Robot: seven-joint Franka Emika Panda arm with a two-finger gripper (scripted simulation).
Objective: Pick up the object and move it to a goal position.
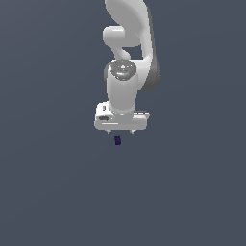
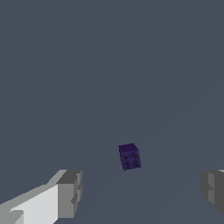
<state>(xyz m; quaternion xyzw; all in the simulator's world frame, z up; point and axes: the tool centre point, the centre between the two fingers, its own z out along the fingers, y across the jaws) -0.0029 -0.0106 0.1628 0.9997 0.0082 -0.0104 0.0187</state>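
Object (image 2: 129, 156): tiny dark-purple studded block

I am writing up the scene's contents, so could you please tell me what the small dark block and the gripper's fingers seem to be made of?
The block looks like hard moulded plastic, dark purple and matte: crisp edges and four round studs, like a toy brick. The gripper has fingers that look like plain matte grey plastic or metal, with ribbed inner faces; a simulator's flat render leaves that open.
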